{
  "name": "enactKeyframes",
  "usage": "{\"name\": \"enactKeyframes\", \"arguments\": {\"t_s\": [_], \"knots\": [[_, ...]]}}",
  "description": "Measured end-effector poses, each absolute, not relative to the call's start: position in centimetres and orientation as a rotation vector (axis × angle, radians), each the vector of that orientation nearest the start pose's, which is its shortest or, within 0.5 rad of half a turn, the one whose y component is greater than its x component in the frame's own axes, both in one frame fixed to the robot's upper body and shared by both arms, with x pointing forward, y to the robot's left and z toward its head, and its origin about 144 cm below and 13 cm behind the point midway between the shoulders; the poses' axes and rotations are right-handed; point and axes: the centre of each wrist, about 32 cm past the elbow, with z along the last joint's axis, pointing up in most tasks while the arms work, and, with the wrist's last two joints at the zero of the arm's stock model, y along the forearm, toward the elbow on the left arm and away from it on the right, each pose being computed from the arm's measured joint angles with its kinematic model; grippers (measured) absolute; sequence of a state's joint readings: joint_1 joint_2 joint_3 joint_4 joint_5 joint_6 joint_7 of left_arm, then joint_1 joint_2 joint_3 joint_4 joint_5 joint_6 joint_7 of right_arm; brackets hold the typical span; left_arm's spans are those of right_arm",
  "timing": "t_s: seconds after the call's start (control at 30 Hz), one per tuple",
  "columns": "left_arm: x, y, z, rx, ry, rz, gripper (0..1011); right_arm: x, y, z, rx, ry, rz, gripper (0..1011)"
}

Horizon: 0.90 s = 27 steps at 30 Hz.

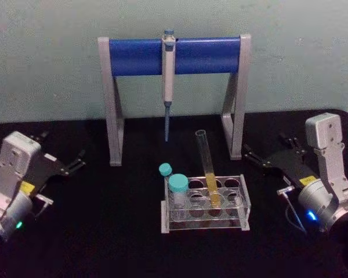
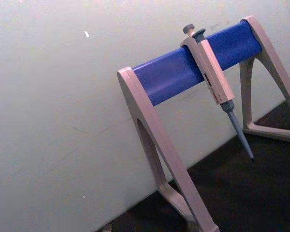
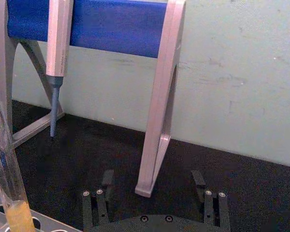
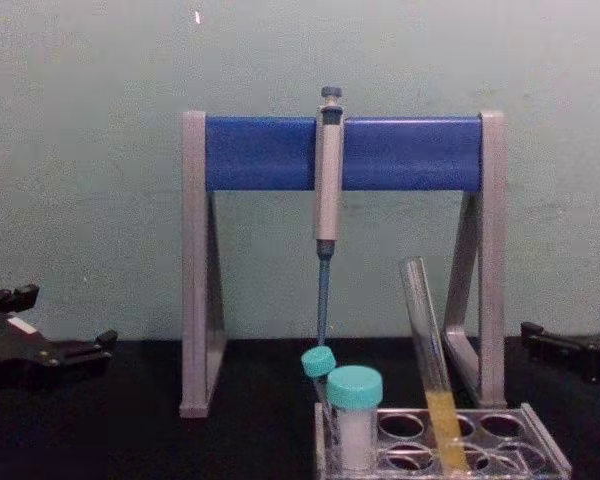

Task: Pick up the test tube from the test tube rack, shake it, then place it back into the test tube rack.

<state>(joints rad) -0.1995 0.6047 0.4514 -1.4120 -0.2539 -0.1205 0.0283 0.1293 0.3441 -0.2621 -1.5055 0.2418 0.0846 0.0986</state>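
Observation:
The test tube [image 1: 207, 168] is a long clear glass tube with yellow liquid in its lower part. It stands tilted in a back hole of the clear test tube rack [image 1: 204, 223] at the table's middle, and shows in the chest view [image 4: 428, 350] and right wrist view [image 3: 7, 169]. My right gripper [image 1: 267, 146] hovers open above the table to the right of the rack, fingers [image 3: 198, 180] spread wide, nothing between them. My left gripper [image 1: 64, 148] sits open at the far left, well away from the rack.
Two teal-capped vials [image 1: 178, 184] [image 1: 165, 169] stand in the rack's left holes. Behind the rack rises a grey-and-blue pipette stand [image 1: 203, 55] with a pipette [image 1: 168, 75] hanging from its bar. Black table surface lies between each gripper and the rack.

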Motion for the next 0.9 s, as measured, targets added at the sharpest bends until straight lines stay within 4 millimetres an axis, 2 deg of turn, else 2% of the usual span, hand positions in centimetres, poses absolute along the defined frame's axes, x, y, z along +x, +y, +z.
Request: {"name": "enactKeyframes", "arguments": {"t_s": [0.9], "knots": [[48.86, 30.97, 113.98, 0.305, -0.285, 1.248, 1001, 48.67, -25.51, 115.42, -0.175, -0.025, -1.249, 1000]]}}
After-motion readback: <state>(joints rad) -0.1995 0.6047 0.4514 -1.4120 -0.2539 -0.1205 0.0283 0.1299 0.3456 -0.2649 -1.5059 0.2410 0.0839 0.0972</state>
